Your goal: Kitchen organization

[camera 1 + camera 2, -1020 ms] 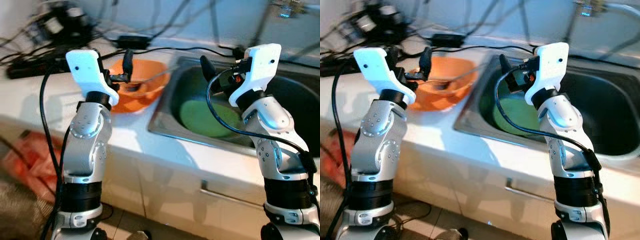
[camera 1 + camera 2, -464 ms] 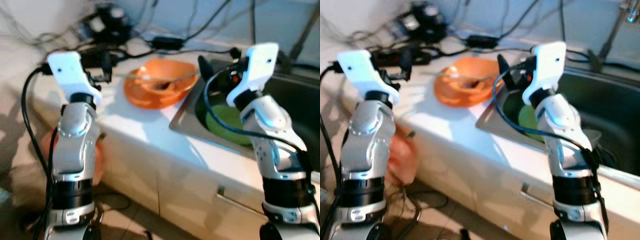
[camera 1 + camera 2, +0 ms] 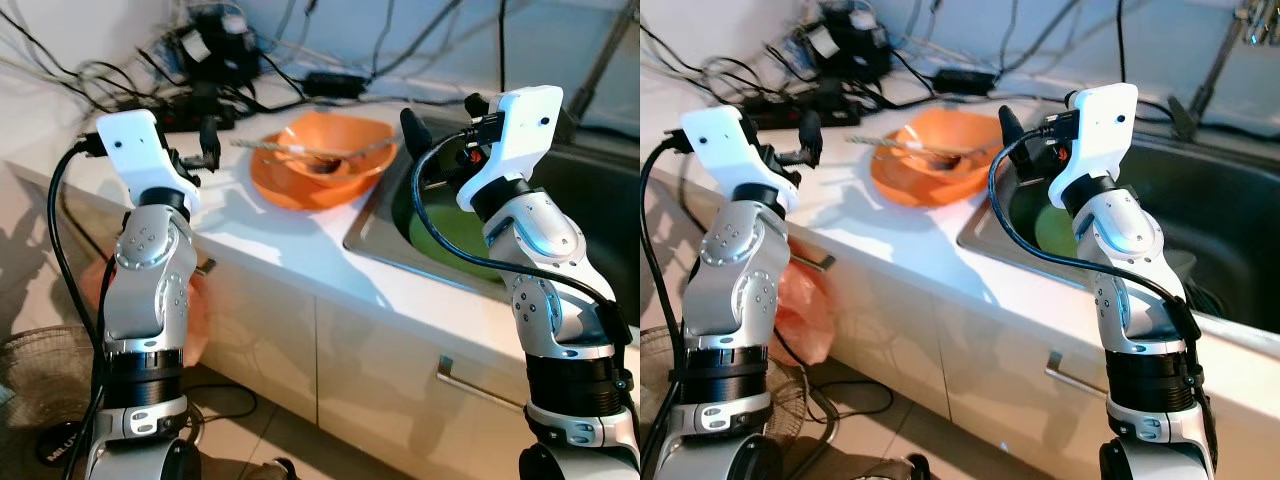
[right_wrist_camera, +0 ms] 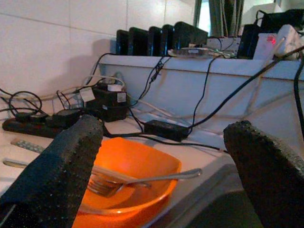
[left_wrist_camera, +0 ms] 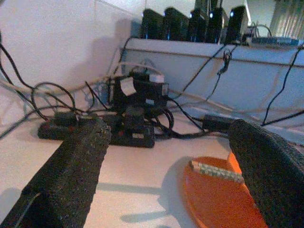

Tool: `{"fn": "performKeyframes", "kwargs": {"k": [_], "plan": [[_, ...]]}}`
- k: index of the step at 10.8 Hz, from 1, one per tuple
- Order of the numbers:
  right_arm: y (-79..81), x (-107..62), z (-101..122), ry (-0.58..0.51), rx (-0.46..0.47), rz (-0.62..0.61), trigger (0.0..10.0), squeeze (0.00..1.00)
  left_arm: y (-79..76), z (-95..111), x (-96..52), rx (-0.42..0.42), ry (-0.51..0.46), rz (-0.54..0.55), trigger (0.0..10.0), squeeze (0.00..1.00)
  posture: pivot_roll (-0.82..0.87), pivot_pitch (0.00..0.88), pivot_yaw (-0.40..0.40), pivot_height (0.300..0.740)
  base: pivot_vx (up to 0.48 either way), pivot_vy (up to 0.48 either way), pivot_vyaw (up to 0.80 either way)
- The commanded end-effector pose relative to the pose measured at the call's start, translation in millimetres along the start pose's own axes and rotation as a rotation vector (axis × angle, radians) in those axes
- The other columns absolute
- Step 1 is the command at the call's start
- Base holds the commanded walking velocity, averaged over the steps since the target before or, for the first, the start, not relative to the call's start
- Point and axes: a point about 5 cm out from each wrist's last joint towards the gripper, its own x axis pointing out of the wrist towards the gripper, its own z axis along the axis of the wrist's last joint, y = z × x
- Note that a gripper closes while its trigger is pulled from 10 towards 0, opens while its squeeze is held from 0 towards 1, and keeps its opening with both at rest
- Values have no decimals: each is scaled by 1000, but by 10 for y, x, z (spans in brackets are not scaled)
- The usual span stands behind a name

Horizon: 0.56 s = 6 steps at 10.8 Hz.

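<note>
You have an orange bowl [image 3: 320, 160] on an orange plate on a white worktop [image 3: 270, 240], a green plate [image 3: 455, 235] in the steel-grey sink [image 3: 385, 215], black cables [image 3: 200, 60] behind, silver arms, and black fingers [image 4: 57, 171] with a rough speckled surface.

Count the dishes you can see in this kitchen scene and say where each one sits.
3. An orange bowl sits on an orange plate on the white counter beside the sink, with cutlery resting in it. A green plate lies down in the sink, partly hidden behind the right arm; more dishes may be hidden there.
</note>
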Motion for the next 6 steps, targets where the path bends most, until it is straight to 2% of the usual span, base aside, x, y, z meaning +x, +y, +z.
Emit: {"fn": "performKeyframes", "kwargs": {"k": [1,4,5,6], "plan": [[-1,-7,38,-13,-3,-1,10000,0,7,-7,23,-7,15,1,10000,0,23,51,35,740,0,0,0],[-10,0,47,-16,3,-10,10000,0,105,-32,38,-70,31,41,10000,0,22,53,32,740,0,0,0],[-18,8,90,-40,-5,-18,10000,0,68,181,7,-34,-98,38,10000,0,22,52,32,740,0,0,0],[-26,14,128,-62,-5,-25,10000,0,-3,272,-21,-20,-145,15,10000,0,23,52,32,740,0,0,0]]}}
